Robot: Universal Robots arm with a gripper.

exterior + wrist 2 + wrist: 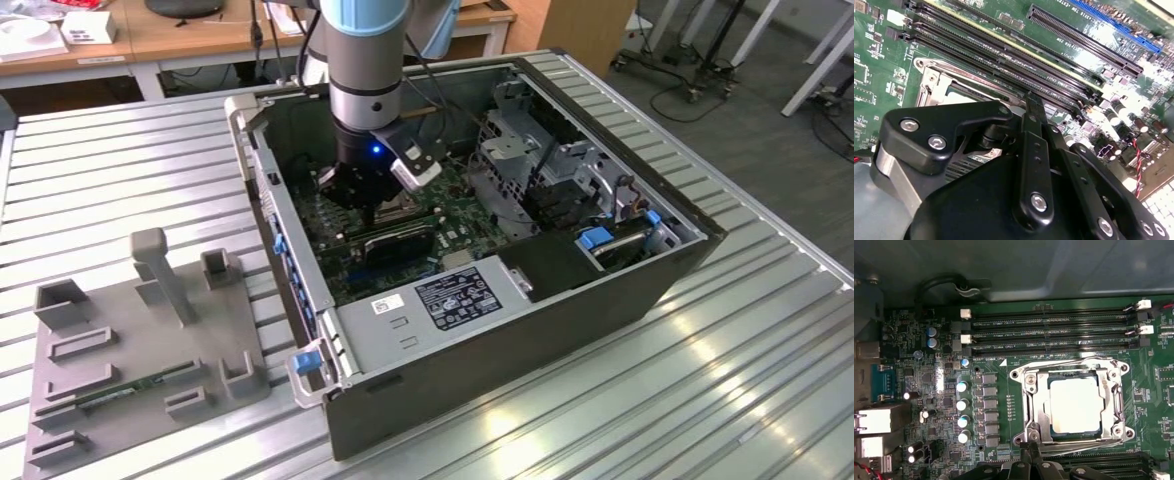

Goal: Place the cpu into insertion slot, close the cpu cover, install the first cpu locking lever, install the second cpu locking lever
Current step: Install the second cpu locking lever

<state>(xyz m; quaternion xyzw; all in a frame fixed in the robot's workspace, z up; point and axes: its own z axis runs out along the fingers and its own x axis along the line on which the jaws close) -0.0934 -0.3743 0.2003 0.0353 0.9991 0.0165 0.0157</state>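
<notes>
The cpu, a pale silvery square, lies flat in the insertion slot on the green board. The cpu cover lies down over it, framing its top. Thin wire levers run along two sides of the socket; one passes close to my fingertips. In the first wrist view my gripper is shut, its narrow black tips pressed together at the socket's edge by that lever's end. Whether the tips touch the lever I cannot tell. In the second wrist view the gripper covers most of the socket frame. In the exterior view the gripper reaches down into the open case.
Long black memory slots flank the socket on two sides. Capacitors and rear ports stand beside it. The case walls, drive cage and power supply hem the arm in. A grey fixture plate lies on the slatted table.
</notes>
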